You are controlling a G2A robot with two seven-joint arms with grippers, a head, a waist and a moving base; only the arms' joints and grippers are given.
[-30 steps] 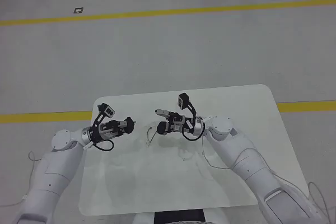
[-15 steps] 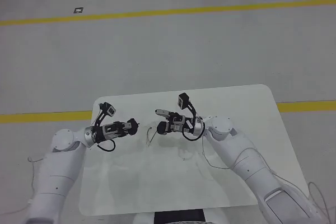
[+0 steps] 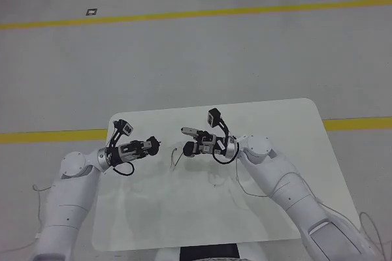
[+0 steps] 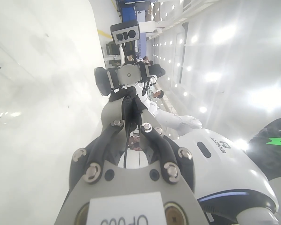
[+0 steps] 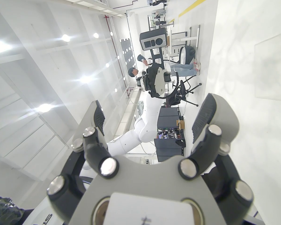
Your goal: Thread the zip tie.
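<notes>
There's the zip tie (image 3: 174, 156) on the tabletop (image 3: 268, 196), between your 2 arms, at 4 o'clock from the left gripper (image 3: 152, 144). Left jaws are pressed together; the right gripper (image 5: 153, 108) has its jaws spread. The tie looks light, thin and springy, so pinch it near the head.

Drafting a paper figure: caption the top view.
Left arm and right arm face each other above a table, the zip tie lying between them.

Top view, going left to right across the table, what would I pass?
left gripper → zip tie → right gripper → bare stretch of the table
</notes>
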